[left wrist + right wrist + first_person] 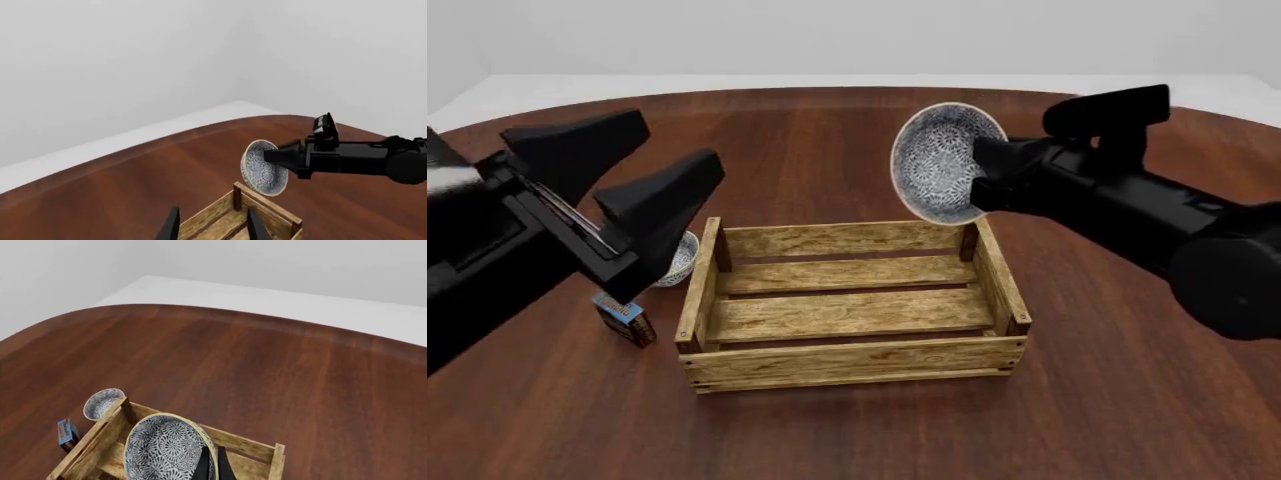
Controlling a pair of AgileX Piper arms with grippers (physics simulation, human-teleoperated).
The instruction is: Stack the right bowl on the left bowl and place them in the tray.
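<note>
The right claw (985, 178) is clamped on the rim of the right bowl (945, 163), a patterned blue-and-white bowl held in the air and tipped on edge, its inside facing the camera in the front view. It hangs above the tray's (851, 362) far right corner post, clear of the wood. The right wrist view shows the two fingers pinching the bowl's rim, with the tray's slats below it.

The left bowl (679, 260) sits upright on the desk (827, 150) just outside the tray's left wall, partly hidden by the left claw (627, 185). That claw hovers above it with its jaws spread apart and nothing between them.

A small blue-and-red box (625, 318) stands on the desk near the tray's near left corner. The tray itself holds nothing.
</note>
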